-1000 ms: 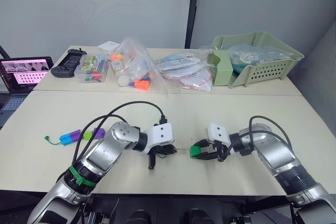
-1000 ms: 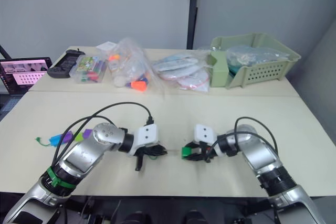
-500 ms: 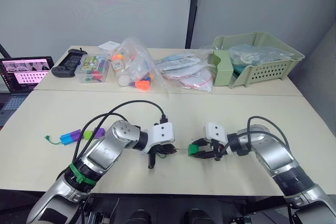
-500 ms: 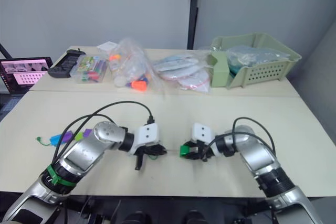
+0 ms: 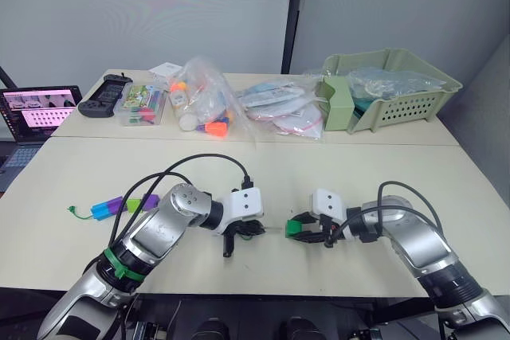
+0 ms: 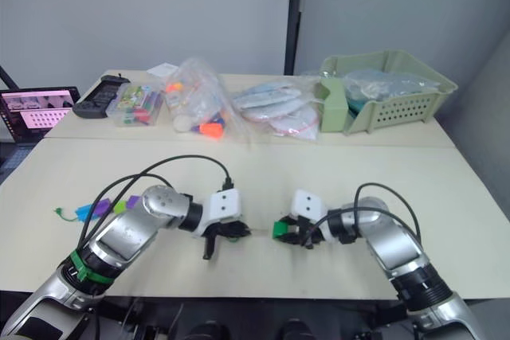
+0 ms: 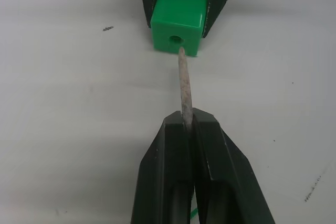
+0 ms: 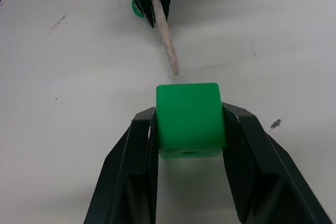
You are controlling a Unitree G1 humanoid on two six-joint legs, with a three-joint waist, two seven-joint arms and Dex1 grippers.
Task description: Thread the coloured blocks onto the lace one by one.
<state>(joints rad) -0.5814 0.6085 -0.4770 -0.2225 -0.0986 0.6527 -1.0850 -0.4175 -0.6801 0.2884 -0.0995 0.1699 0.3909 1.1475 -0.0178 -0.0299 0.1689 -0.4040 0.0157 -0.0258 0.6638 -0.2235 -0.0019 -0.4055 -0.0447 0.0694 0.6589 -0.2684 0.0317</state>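
Pale table (image 5: 239,157) spans the frame; along its far edge, upper right, a green basket (image 5: 398,85), and at upper centre several clear plastic bags (image 5: 239,105). At lower centre of the head views the two arms meet, tips facing each other just above the tabletop. Left gripper (image 5: 253,229) is clamped on the lace (image 7: 185,90), its stiff pale tip sticking out past the closed fingers; right gripper (image 5: 296,230) pinches the dark green block (image 7: 178,18) between its two fingers (image 8: 134,150). From the head camera, tip and block look nearly touching. The left wrist view adds detail: the tip sits right at the round hole in the block's near face, whether it has entered I cannot tell. The right wrist view shows the tip just short of the block's far edge. At mid-left of the head views, a row of threaded blocks (image 5: 123,205), blue, purple and lime, lies on the table.
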